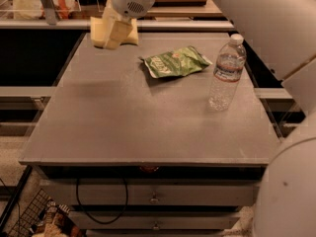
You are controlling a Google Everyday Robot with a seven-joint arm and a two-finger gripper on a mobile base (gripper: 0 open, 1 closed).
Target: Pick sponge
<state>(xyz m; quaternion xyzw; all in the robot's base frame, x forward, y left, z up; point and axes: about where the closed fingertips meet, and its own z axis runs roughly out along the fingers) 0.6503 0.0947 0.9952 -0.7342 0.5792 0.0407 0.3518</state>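
Observation:
The pale yellow sponge point(97, 32) hangs above the table's far left corner, clamped in my gripper point(113, 39). One pale yellow blocky finger point(118, 31) crosses the sponge's front. Parts of the sponge stick out to the left and right of it. The gripper is shut on the sponge and holds it off the grey table point(128, 122). The white arm reaches in from the upper right.
A crinkled green snack bag point(175, 61) lies at the table's far middle. A clear water bottle point(225, 73) stands upright to its right. Shelves with bags run behind the table. Drawers and a cable are below the front edge.

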